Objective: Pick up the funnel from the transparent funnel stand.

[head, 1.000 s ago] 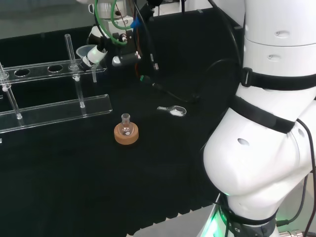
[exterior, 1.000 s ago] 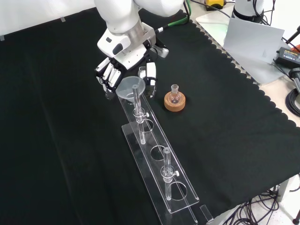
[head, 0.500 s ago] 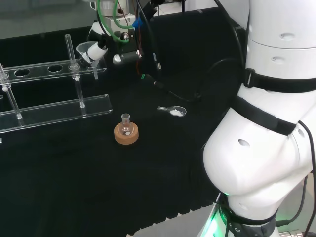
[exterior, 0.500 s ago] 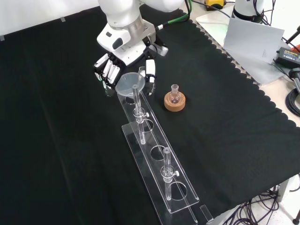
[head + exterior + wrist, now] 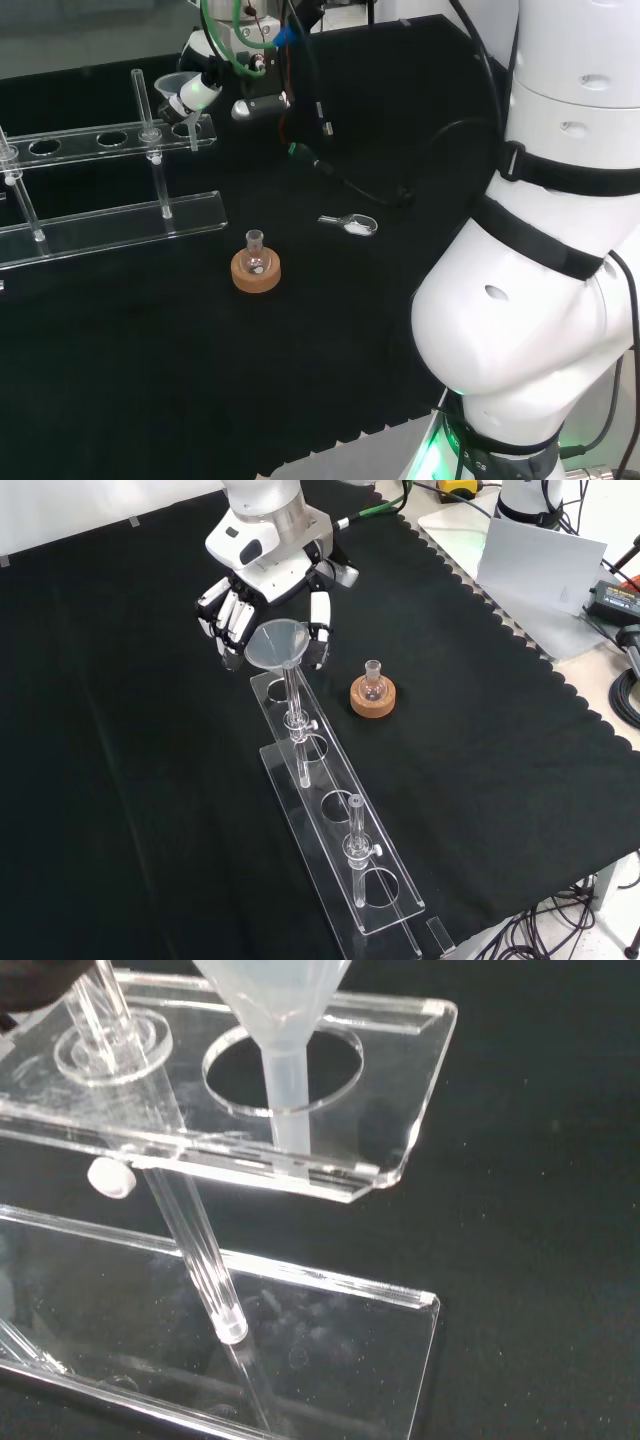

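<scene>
Funnel (image 5: 277,643) pinched in the hand (image 5: 245,605), spout still down through the stand's (image 5: 330,805) end hole — grip partly hidden

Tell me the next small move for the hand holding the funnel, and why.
Probably keep lifting straight up: the hand is curled round the clear plastic funnel, but in the wrist view its stem still runs down through the transparent funnel stand's hole.

Even overhead light, glare on clear stand (image 5: 330,1175) (wrist view), soft shadows
</scene>
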{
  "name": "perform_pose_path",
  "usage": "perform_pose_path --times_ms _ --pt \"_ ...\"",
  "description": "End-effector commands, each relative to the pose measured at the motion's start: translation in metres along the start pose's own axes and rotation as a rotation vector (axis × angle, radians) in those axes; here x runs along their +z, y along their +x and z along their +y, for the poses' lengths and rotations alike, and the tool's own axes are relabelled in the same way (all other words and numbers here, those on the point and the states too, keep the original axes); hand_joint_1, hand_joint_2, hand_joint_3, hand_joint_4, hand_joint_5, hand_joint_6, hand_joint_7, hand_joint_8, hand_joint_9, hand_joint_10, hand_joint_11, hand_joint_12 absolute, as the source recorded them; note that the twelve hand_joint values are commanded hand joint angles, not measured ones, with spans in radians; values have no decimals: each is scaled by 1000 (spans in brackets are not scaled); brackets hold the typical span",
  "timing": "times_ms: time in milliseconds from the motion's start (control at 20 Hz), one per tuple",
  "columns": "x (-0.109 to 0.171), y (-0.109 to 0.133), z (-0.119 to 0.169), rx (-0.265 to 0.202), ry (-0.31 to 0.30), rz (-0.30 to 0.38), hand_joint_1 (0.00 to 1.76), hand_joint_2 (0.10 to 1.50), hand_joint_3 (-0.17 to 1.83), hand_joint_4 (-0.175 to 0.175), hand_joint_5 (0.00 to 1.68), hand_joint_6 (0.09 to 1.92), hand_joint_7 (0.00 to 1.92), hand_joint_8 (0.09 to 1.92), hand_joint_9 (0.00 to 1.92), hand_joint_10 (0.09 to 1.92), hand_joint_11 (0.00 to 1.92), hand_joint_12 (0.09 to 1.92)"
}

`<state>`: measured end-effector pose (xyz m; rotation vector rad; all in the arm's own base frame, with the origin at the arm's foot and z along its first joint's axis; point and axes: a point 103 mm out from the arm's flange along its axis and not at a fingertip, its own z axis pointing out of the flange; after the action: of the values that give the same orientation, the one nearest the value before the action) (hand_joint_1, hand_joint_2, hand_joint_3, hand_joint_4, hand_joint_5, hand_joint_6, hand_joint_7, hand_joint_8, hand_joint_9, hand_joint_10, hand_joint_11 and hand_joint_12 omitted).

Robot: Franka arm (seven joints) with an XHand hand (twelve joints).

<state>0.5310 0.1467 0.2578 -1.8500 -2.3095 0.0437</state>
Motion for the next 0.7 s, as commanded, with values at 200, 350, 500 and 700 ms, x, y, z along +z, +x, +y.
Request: perform_pose_path --times_ms 200,350,500,700 --pt "-24 -3 -6 -9 -48 -4 727 789 30 -36 679 163 904 534 606 546 0 1389" --pt "-35 -2 -8 -22 -86 -12 728 789 31 -36 679 165 905 534 608 544 0 1390" --pt "-45 -5 -12 -20 -113 -7 731 790 32 -37 675 166 901 531 609 542 0 1393" --pt "-56 -9 -17 -20 -127 -14 734 791 33 -37 668 168 894 528 609 539 0 1398"
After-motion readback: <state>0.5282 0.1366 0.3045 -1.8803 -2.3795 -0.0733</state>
